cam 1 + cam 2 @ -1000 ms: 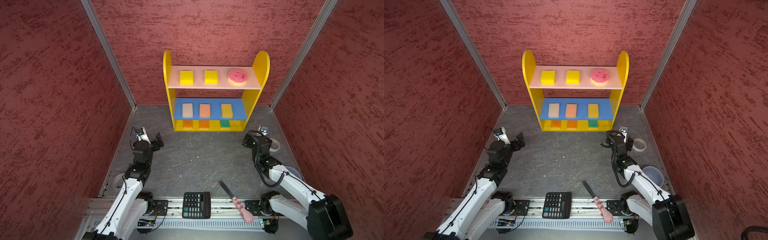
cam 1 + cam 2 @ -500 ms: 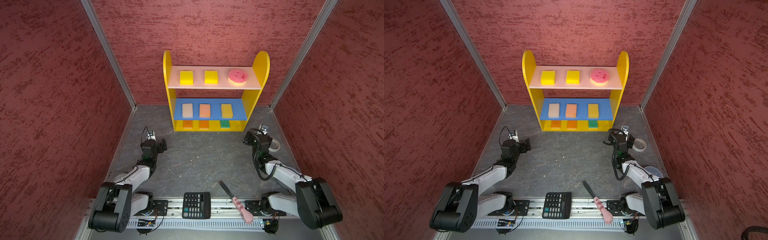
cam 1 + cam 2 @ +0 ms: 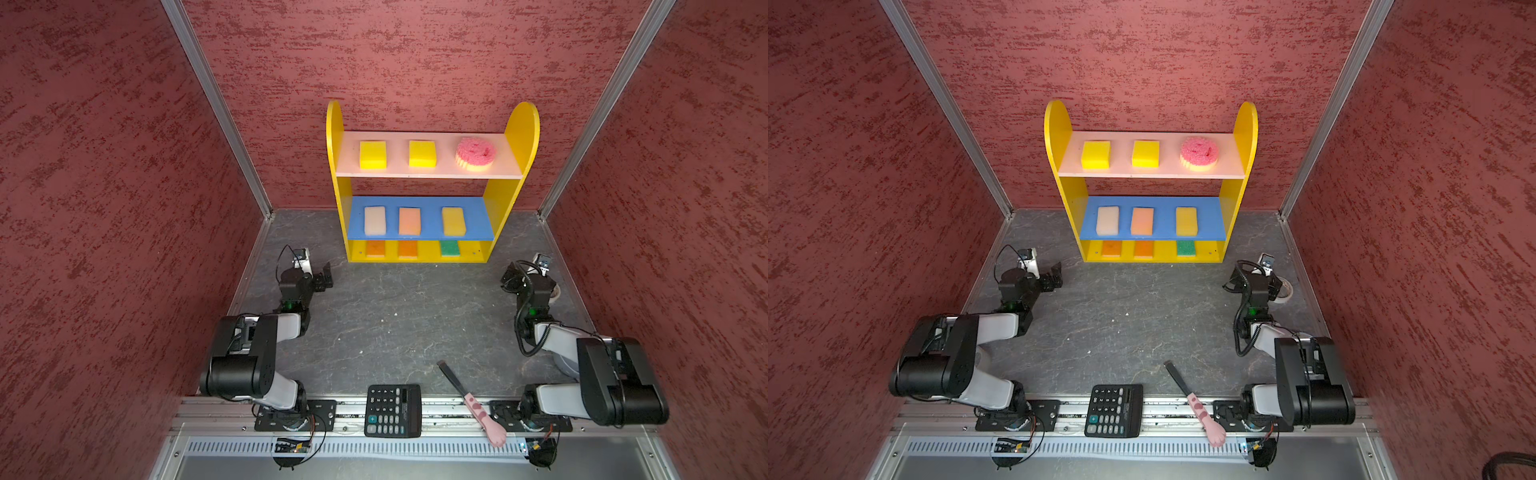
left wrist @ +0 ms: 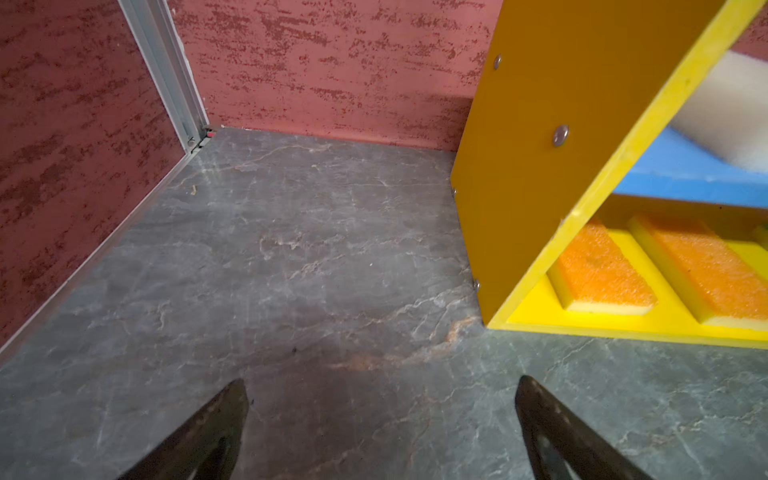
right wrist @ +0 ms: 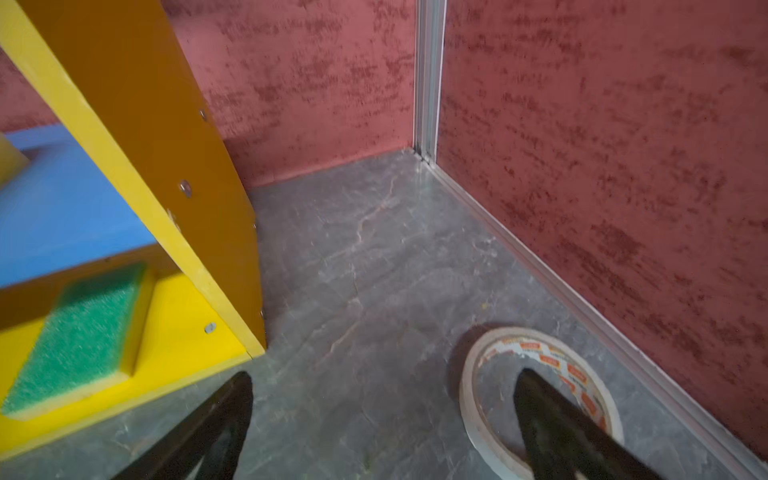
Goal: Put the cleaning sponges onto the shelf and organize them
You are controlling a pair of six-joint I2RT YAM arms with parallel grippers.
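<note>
So all nine cleaning sponges (image 3: 372, 154) sat on the shelf (image 3: 523, 133) at the far wall, three per board, the blocks' long axes running near-to-far. No loose one showed on the floor, so I'd guess nothing was left to grab. The left gripper (image 4: 380, 390) hung released and empty off the shelf's near-left corner, and the right gripper (image 5: 382, 382) was just as wide and empty off the near-right corner, over a tape roll (image 5: 519, 334). The bottom row was mostly tucked under the blue board (image 3: 478, 220) in both top views, and the right claw's fingers were hard to pick out there.
</note>
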